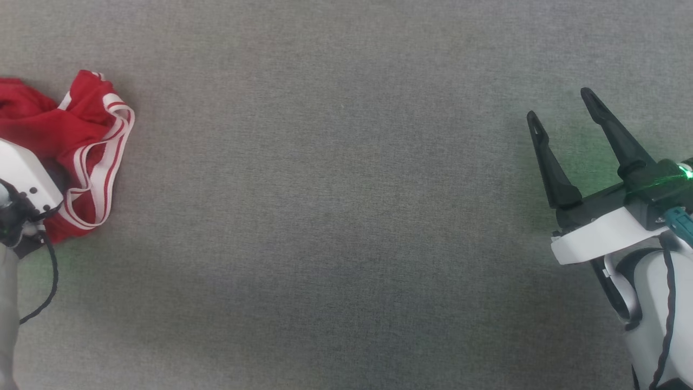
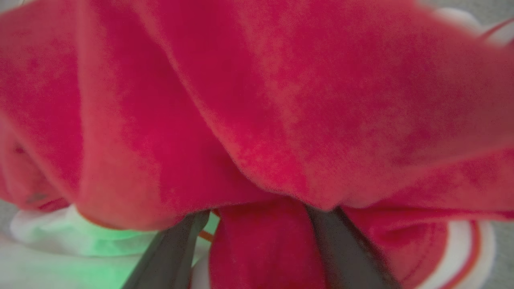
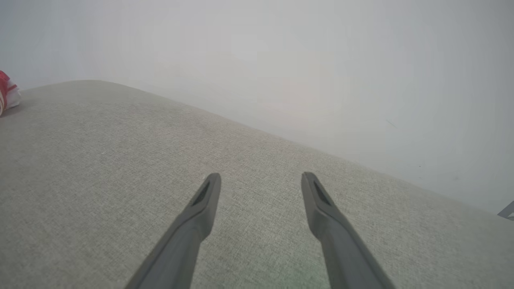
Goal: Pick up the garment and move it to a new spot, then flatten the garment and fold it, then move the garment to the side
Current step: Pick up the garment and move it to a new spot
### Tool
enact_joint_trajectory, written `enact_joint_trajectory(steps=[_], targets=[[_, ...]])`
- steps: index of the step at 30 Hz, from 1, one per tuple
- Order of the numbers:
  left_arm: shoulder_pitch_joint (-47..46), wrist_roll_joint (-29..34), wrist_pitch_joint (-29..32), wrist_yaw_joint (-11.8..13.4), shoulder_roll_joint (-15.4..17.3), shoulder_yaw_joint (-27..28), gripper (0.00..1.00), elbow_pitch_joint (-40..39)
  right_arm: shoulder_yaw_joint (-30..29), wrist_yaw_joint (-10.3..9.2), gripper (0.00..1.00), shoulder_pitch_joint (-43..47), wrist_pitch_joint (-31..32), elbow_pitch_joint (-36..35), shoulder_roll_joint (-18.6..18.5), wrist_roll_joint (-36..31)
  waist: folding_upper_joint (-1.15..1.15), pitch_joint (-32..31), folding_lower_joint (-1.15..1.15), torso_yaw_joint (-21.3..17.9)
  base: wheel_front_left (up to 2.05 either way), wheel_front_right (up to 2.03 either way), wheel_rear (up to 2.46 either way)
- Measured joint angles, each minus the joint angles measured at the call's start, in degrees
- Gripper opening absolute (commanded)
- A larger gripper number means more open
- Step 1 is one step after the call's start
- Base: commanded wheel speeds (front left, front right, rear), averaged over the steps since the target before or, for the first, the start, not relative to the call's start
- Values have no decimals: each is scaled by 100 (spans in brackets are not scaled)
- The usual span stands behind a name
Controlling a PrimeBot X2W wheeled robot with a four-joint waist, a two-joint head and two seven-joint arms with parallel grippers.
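Observation:
The garment [image 1: 70, 135], red with red-and-white striped trim, lies crumpled at the far left of the grey fabric surface [image 1: 346, 227]. Its lettering is hidden in the folds. My left wrist housing [image 1: 24, 179] sits over its near side and covers the fingers. In the left wrist view, red cloth [image 2: 281, 100] is very close. My left gripper [image 2: 259, 206] is pushed into it with its jaws apart, cloth between them and the tips hidden under a fold. My right gripper [image 1: 560, 104] hovers open and holds nothing at the far right. A corner of the garment [image 3: 6, 94] is seen far from it [image 3: 261, 176].
The grey surface [image 3: 120, 160] ends at a far edge in front of a pale wall [image 3: 321, 60]. A black cable [image 1: 51, 271] hangs from my left wrist. White cloth tinted green [image 2: 60, 237] lies under the red folds.

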Motion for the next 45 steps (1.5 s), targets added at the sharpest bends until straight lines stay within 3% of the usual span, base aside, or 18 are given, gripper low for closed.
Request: enact_joint_trajectory(steps=[1, 2, 3, 13, 25, 37, 45], targets=[[-21, -1, -10, -1, 8, -26, 100, 36, -5, 0, 100, 0, 1, -2, 1, -1, 0, 3, 0, -11, 0, 0, 0], [-39, -9, -29, -1, 10, -56, 62, 68, -11, 0, 100, -2, 2, -2, 5, -1, 0, -3, 0, -17, 0, 0, 0], [-42, -9, -92, -1, 13, -88, 0, 103, -14, 0, 100, -7, 1, -1, 13, -2, 0, -16, 0, -20, 0, 0, 0], [80, 9, -1049, -1, 216, -514, 0, -85, -144, 0, 100, 88, -179, 263, 210, 1, -1, -447, 0, 10, 0, 0, 0], [370, -234, -2349, -7, 1100, -1114, 0, -1493, -180, 0, 100, 389, -481, 814, 571, 108, 0, -1510, 0, 39, 0, 0, 0], [739, -568, -1651, 3, 1775, -1361, 0, -3239, -303, 0, 100, 538, -538, 932, 797, 164, 0, -2386, 0, -141, 0, 0, 0], [1312, -849, -790, 377, 1831, -1366, 0, -4865, -798, 0, 100, 724, -545, 844, 778, 131, -1, -2558, 0, -579, 0, 0, 0]])
